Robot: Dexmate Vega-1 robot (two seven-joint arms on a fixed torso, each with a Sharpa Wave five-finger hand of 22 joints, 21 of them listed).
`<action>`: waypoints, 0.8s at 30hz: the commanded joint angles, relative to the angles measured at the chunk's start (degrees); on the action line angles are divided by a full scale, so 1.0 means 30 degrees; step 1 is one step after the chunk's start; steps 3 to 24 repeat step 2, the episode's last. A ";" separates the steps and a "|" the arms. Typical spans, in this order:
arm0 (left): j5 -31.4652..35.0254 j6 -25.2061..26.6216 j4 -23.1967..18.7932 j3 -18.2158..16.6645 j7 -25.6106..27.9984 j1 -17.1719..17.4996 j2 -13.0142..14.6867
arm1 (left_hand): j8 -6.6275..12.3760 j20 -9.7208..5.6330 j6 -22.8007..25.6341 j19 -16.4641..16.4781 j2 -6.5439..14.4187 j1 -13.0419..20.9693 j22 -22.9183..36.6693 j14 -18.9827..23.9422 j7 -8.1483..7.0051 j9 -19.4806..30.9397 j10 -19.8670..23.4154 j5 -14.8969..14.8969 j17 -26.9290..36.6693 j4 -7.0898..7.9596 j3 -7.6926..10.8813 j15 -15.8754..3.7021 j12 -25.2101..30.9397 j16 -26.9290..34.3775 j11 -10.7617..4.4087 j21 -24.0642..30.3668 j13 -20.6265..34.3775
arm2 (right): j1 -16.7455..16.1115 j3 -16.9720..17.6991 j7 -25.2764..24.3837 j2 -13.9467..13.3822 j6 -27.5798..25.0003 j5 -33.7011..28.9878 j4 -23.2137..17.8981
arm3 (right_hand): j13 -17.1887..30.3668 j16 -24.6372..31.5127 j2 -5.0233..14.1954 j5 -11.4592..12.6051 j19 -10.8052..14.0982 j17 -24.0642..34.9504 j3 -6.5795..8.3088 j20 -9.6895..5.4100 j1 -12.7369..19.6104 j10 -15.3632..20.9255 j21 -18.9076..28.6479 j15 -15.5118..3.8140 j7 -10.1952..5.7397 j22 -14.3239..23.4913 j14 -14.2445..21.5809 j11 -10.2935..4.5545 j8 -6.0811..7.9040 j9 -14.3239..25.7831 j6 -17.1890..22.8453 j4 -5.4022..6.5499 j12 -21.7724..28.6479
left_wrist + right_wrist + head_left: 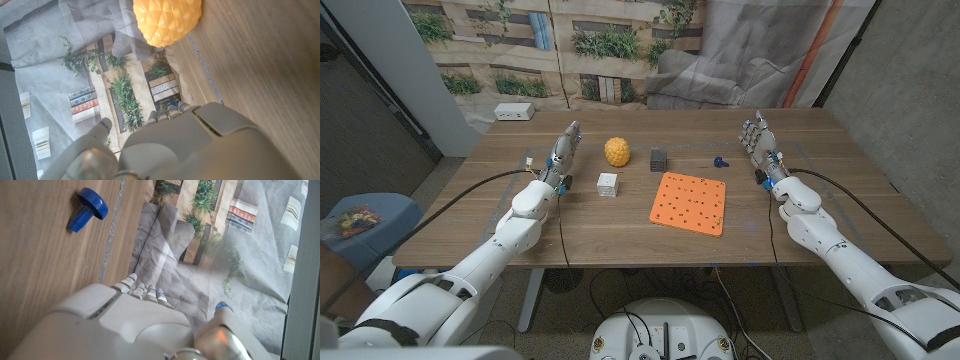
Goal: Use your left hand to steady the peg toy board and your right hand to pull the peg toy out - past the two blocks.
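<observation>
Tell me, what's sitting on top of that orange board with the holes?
Nothing stands on the board; its holes look bare. The blue peg lies on the table beyond it, apart from it. What is under the board is covered.

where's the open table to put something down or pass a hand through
Bare wood runs along the near edge, in front of the orange peg board and white block, and between the board and the right hand. It is crowded mid-table: yellow ball, dark block and blue peg in a row beyond the board, right of the left hand.
</observation>
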 commanded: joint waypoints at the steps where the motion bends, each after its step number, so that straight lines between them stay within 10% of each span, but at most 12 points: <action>1: -0.2261 -0.1046 0.3519 -0.0466 -0.2733 -0.0828 -0.1757 | -0.0024 -0.3239 -0.0233 -0.1788 0.0287 -0.0068 0.0037 -0.2226 -0.0031 0.0063 -0.1792 0.0041 0.0019 -0.0061 -0.0149 0.0127 0.0094 0.0013 0.0159 0.0083 0.0031 | 0.0507 0.0386 0.1457 0.1392 0.1572 0.1316 0.2495 | 0.0064 -0.0011 0.0006 0.0198 -0.0097 0.0106 0.0009 -0.0904 -0.0388 -0.0020 0.0115 -0.0007 0.0112 0.0069 -0.0596 0.0168 0.0092 -0.0010 0.0059 0.0224 0.0007; 24: -0.2357 -0.1345 0.4242 -0.0520 -0.2889 -0.1067 -0.2058 | 0.0008 -0.3197 -0.0194 -0.1788 0.0283 -0.0049 0.0034 -0.2162 -0.0008 0.0064 -0.1695 0.0050 0.0011 -0.0079 -0.0196 0.0134 0.0145 0.0050 0.0193 0.0103 0.0030 | 0.0439 0.0254 0.1077 0.1224 0.1333 0.1027 0.2229 | 0.0064 -0.0008 0.0011 0.0209 -0.0093 0.0110 -0.0009 -0.0942 -0.0438 -0.0038 0.0120 0.0002 0.0083 0.0069 -0.0600 0.0161 0.0087 -0.0011 0.0049 0.0251 0.0000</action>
